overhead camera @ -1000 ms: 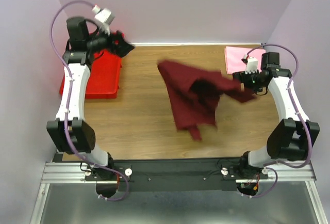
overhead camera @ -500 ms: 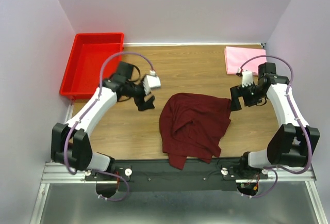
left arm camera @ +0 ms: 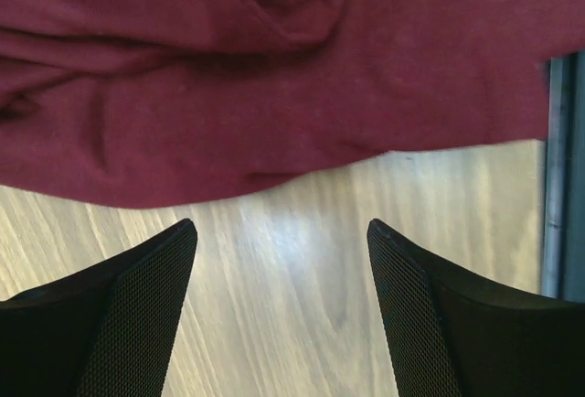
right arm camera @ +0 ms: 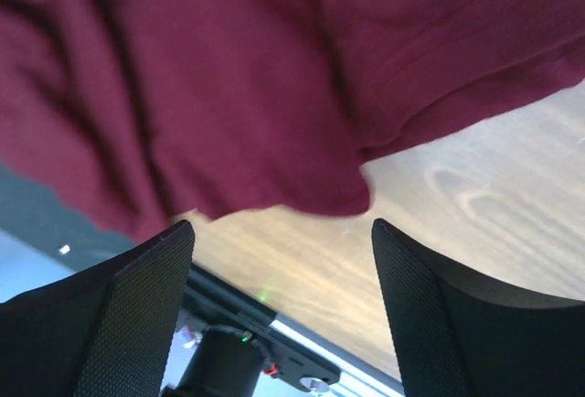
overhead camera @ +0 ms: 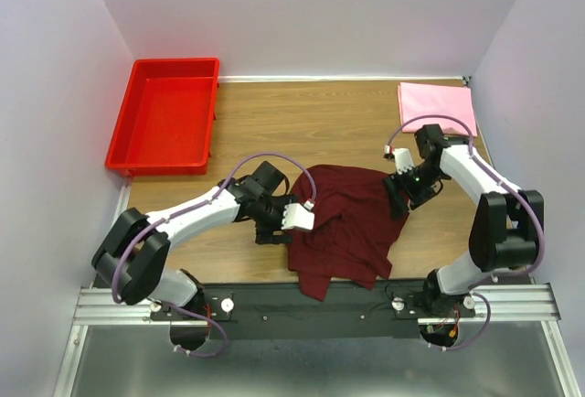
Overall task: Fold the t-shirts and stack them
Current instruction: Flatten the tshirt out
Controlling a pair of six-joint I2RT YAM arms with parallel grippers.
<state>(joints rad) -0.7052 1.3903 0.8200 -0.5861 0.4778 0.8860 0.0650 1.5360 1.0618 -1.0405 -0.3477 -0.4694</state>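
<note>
Maroon shirt (overhead camera: 352,219) sits crumpled on the table (overhead camera: 274,132) near its front edge, one end drooping over. Pink shirt (overhead camera: 437,104) is folded at the far right corner. Left gripper (left arm camera: 279,225) and right gripper (right arm camera: 281,225) are both wide and empty, just off the maroon edges. I'd judge it light and limp: pinch the hem edges, not the bunched middle.

No writing, label or number is readable in any view

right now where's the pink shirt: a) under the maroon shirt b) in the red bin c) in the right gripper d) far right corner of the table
d: the pink shirt lies flat at the far right corner of the table, apart from the maroon shirt and outside the red bin.
</note>
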